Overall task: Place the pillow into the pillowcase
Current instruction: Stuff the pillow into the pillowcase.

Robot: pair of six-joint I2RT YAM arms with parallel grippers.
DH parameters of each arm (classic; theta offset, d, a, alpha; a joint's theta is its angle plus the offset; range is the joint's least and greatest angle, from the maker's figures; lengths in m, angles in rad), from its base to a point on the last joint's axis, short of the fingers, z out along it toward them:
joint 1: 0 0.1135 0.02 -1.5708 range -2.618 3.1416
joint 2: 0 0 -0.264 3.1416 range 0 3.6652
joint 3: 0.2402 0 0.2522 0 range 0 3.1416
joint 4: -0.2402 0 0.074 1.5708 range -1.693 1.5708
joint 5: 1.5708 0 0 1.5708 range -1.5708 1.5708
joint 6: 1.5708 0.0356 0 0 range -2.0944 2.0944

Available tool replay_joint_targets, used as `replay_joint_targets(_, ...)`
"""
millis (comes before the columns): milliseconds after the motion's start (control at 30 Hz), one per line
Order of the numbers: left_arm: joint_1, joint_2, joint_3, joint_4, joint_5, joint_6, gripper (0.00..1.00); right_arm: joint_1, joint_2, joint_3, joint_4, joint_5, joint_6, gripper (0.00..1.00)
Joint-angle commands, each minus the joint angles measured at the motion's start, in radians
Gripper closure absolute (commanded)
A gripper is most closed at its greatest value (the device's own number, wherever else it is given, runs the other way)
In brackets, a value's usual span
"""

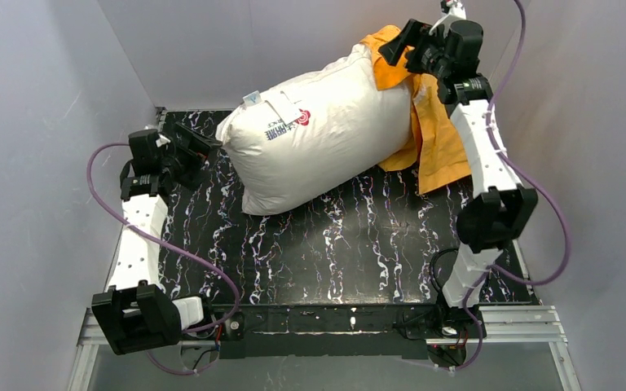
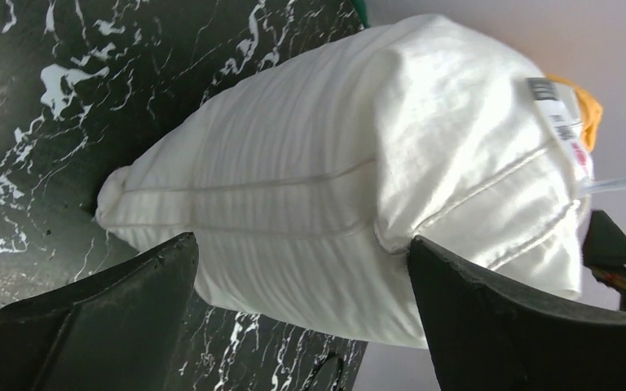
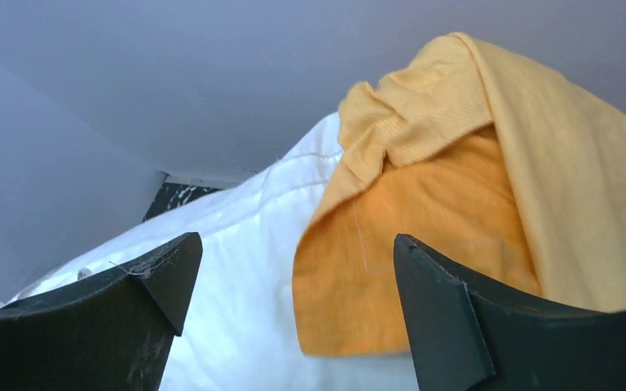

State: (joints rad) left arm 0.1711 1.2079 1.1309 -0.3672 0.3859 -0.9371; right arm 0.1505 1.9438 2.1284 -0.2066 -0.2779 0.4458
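Arm bases: two are sitting at 6 o'clock of the top view, bolted at the near edge of the table (image 1: 359,252).
Left gripper (image 2: 301,247): it is standing at 9 o'clock with fingers spread wide, pinching nothing; the near end of the pillow is lying just in front of them.
Right gripper (image 3: 295,241): it is hanging at 1 o'clock, raised, with fingers also spread and nothing between them; orange cloth is bunching just ahead.
Pillow (image 1: 318,142): it is lying slanted on the table, from 10 o'clock up toward 1 o'clock, plump and almost fully bare.
Pillowcase (image 1: 436,138): it is draping over the far right end of the pillow and hanging down to the table at 2 o'clock; I cannot tell where its mouth is.
Progress: I am judging that only one end is covered, so most of the work is remaining.
Doing the step well: the right fingers should be taking one layer of the hem only, not the bunched fold, and holding the mouth open. The left fingers should be gripping the pillow's near end and feeding it toward 1 o'clock slowly, so the soft filling is not catching on the cloth.
Risk: pinching both layers would be closing the mouth.
Count: one pillow, one pillowcase, two arms, two grippers, four fingers.
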Motion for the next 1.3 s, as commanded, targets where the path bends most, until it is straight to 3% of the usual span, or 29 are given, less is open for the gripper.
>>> replay_joint_targets(0, -0.001, -0.057, -0.081, 0.032, 0.045, 0.048, 0.02, -0.006, -0.170, -0.213, -0.094, 0.091, -0.092, 0.05)
replay_joint_targets(233, -0.006, -0.201, -0.171, 0.054, 0.090, 0.162, 0.02, -0.006, -0.344, -0.553, -0.125, 0.122, -0.096, 0.09)
replay_joint_targets(467, -0.085, -0.236, -0.279, 0.171, 0.071, 0.208, 0.04, -0.043, -0.328, -0.724, -0.113, 0.156, -0.094, 0.15)
replay_joint_targets(633, -0.210, -0.182, -0.278, 0.253, -0.021, 0.299, 0.05, -0.085, -0.253, -0.668, -0.129, 0.207, -0.104, 0.14)
replay_joint_targets(800, -0.217, -0.068, -0.221, 0.246, -0.034, 0.325, 0.05, -0.119, -0.145, -0.541, -0.122, 0.175, -0.119, 0.10)
replay_joint_targets(967, -0.217, 0.016, -0.156, 0.222, -0.077, 0.371, 0.06, -0.121, -0.060, -0.453, -0.087, 0.111, -0.124, 0.12)
replay_joint_targets(1133, -0.205, 0.124, -0.078, 0.216, -0.134, 0.385, 0.10, -0.121, -0.009, -0.440, -0.024, 0.042, -0.119, 0.21)
replay_joint_targets(1267, -0.176, 0.224, -0.030, 0.255, -0.105, 0.341, 0.21, -0.123, 0.036, -0.383, -0.034, -0.014, -0.110, 0.55)
